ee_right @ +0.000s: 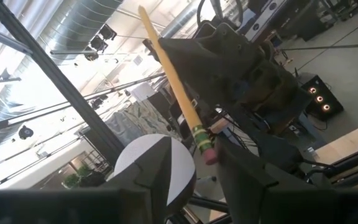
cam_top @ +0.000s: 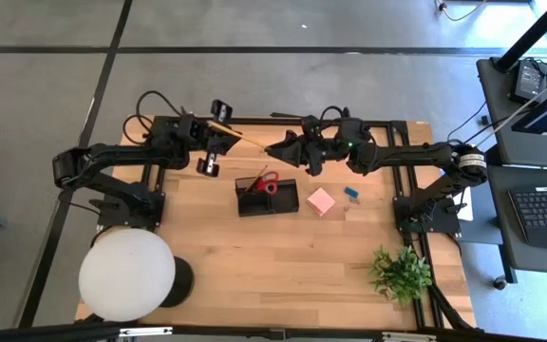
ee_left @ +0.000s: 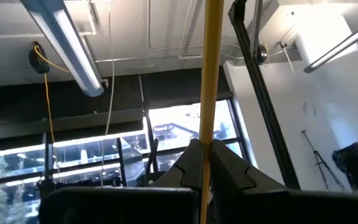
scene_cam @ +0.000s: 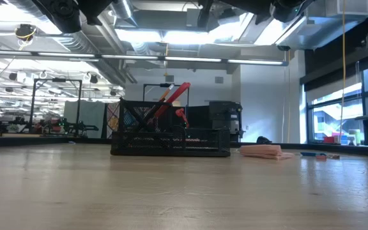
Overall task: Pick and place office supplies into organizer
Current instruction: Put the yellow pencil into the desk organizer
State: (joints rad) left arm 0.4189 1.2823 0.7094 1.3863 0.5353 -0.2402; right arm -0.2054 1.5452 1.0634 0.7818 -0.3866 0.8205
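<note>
Left hand (cam_top: 218,130) grips pencil (cam_top: 245,139) | right hand (cam_top: 275,149) half-closed round eraser end | organizer (cam_top: 266,197) below

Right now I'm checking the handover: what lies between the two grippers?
In the high view, a yellow pencil spans the gap from the left gripper, shut on it, to the right gripper.

The pencil (ee_left: 212,68) runs off the left wrist view's upper edge, its lower part visible between the left pincer (ee_left: 207,163) fingers. In the low view both arms are cut off overhead — the organizer (scene_cam: 170,142) contents blur together, and the tiny blue piece (cam_top: 351,194) is too small to identify.
</note>
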